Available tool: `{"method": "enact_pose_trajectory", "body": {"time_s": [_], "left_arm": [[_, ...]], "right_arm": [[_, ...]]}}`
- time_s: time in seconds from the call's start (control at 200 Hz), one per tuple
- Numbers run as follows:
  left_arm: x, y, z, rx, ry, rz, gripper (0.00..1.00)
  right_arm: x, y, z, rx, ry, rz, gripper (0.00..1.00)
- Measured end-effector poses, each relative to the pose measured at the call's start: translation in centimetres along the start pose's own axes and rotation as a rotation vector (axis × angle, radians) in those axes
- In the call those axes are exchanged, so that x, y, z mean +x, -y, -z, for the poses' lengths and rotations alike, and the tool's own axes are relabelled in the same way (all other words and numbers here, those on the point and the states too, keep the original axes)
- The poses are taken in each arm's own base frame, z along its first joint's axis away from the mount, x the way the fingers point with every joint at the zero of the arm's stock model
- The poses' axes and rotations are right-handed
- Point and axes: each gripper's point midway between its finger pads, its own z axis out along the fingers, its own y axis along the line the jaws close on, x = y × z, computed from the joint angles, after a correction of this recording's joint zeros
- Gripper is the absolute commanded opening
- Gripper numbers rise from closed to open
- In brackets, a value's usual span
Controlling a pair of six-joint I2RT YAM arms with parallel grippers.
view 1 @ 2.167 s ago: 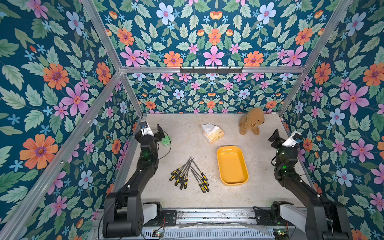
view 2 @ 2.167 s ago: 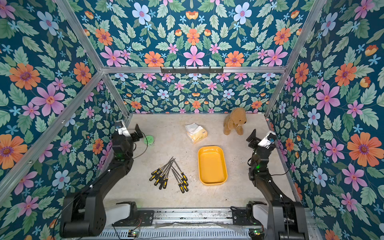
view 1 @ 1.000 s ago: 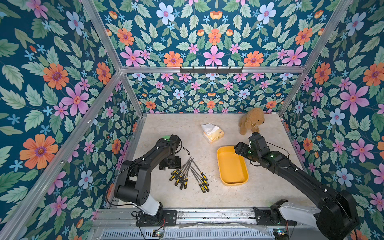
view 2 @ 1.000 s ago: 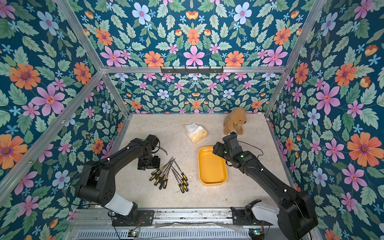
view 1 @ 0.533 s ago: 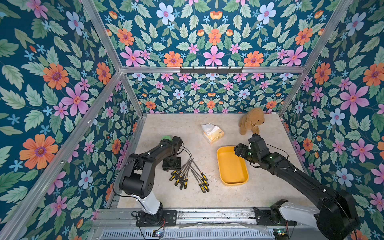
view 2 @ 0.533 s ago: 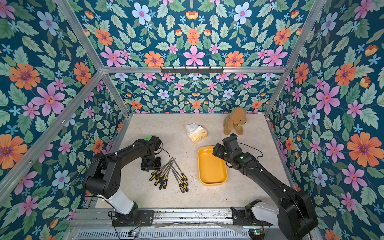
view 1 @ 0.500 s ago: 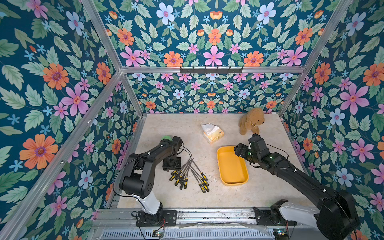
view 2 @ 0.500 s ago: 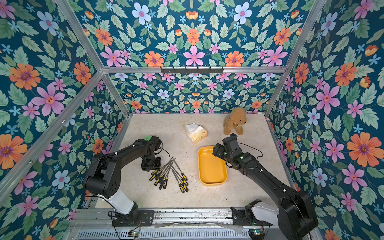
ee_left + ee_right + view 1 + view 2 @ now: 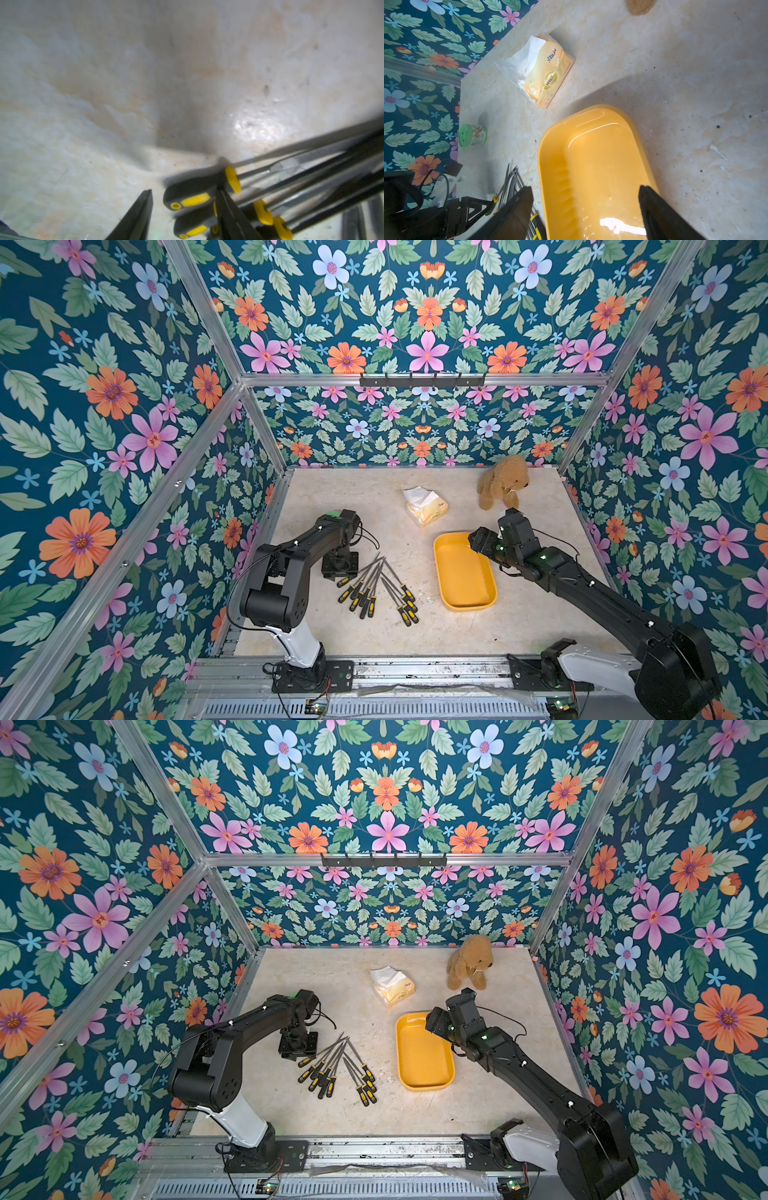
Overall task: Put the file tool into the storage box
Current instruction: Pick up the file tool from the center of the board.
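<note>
- The left gripper [image 9: 184,191] is down at the table with its two black fingers [image 9: 141,214] apart. The butt of one file tool [image 9: 187,199], a black handle with yellow inlays, lies between them. A gap shows beside one finger, and the other finger crosses in front of the handle, so no clamp on it shows.
- That file tool is part of a fanned pile of files [image 9: 374,585], slim grey metal blades with black-and-yellow handles. They lie flat on the beige marbled tabletop [image 9: 374,639]. In both top views the left gripper sits at the edge of the pile that faces away from the box.
- The right gripper [image 9: 585,188] hangs over the end of the box nearer the back wall, jaws wide apart and holding nothing. One finger is outside a long rim and the other is over the opposite rim. Whether either touches the rim cannot be told.
- The storage box [image 9: 461,576] is a shallow, lidless yellow-orange plastic tray with rounded corners. It stands just beside the pile without touching it. Only its glossy floor with glare shows inside, and every file lies outside it.
- Behind the box lies a yellow tissue pack [image 9: 426,506] with a white sheet sticking out.
- A brown plush dog [image 9: 500,483] sits near the back wall.
- A small green-lidded pot [image 9: 472,135] stands near the left wall.
</note>
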Motion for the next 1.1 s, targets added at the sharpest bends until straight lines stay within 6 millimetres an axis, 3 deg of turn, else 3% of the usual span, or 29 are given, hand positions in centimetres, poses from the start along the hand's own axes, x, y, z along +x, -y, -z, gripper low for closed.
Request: {"method": "enact_pose_trajectory", "body": {"time_s": [0.295, 0.576, 0.942, 1.102], "left_arm": [[-0.8, 0.0, 2.1, 0.031, 0.084, 0.015, 0.63], [0.4, 0.0, -0.4, 0.003, -0.016, -0.028, 0.58], [0.2, 0.4, -1.6, 0.016, -0.049, -0.076, 0.18], [-0.1, 0.5, -1.4, 0.024, -0.075, -0.101, 0.07]], "right_arm": [[0.5, 0.5, 0.4, -0.005, 0.004, -0.004, 0.85], [0.9, 0.8, 0.2, -0.004, -0.007, -0.021, 0.85], [1.0, 0.9, -0.6, 0.005, -0.015, -0.029, 0.82], [1.0, 0.7, -1.0, 0.006, -0.024, -0.032, 0.81]]}}
